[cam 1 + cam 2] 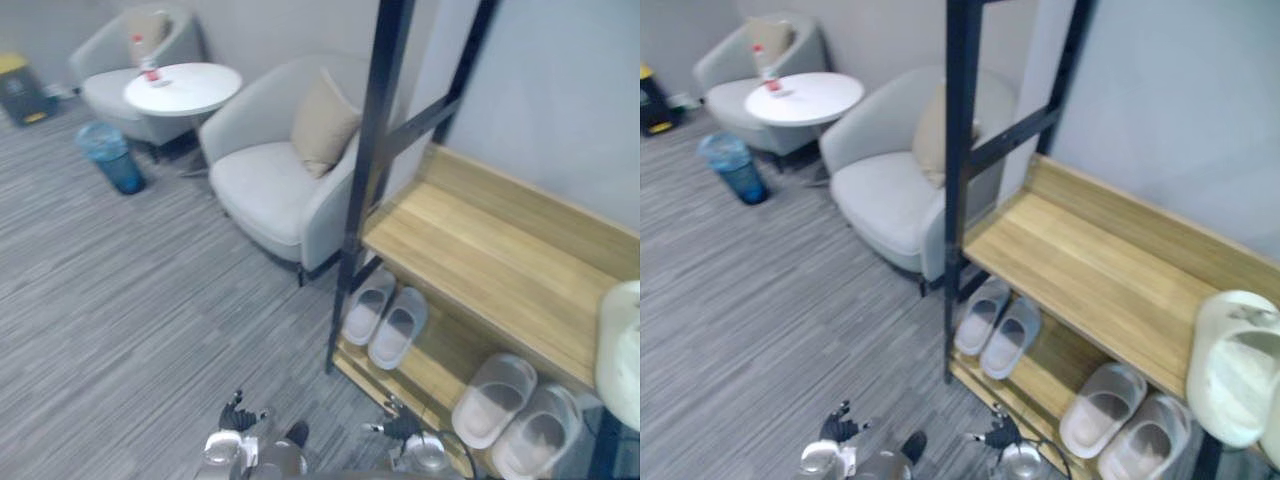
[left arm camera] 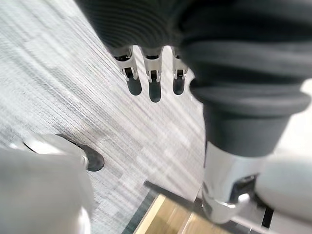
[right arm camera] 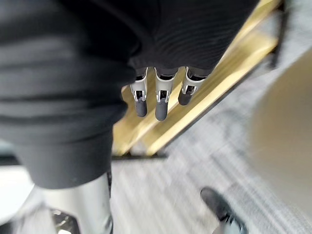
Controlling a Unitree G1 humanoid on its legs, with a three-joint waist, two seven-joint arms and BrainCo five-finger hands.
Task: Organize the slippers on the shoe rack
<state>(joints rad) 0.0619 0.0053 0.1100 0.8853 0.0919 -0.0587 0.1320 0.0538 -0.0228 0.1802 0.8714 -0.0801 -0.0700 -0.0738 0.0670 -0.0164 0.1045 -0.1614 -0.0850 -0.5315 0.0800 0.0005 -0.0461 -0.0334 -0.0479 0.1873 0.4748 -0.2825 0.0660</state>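
Wood-and-black-metal shoe rack point(image 1: 480, 250) stood against the wall. Its upper shelf was mostly bare plank from the left end onward, so there was loads of free room up there. One chunky cream slipper point(image 1: 1235, 365) sat at the right end of that shelf, out by the front edge. I couldn't tell if another was tucked beside it.

The lower shelf point(image 1: 440, 365) had two pairs on it. A grey pair point(image 1: 385, 318) was at the left end, just beside the black upright post point(image 1: 365, 180), with toes pointing out toward the front. A paler, whitish pair point(image 1: 515, 410) sat toward the right end, near the front edge. A stretch of open plank lay between the two pairs.

Both hands hung low over the grey carpet point(image 1: 120, 300), in front of the rack's left corner. The left hand point(image 1: 237, 413) had its fingers point(image 2: 154, 83) straight and loose, with nothing in them. The right hand point(image 1: 398, 427) was the same, fingers point(image 3: 162, 100) relaxed and empty, and it was closer to the lower shelf's front edge.

Off to the left, a grey armchair point(image 1: 270, 180) with a beige cushion point(image 1: 322, 122) sat close against the rack's left end. A small round white surface point(image 1: 185, 88) and a blue bin point(image 1: 112, 155) stood well apart from the rack, across plenty of open carpet.
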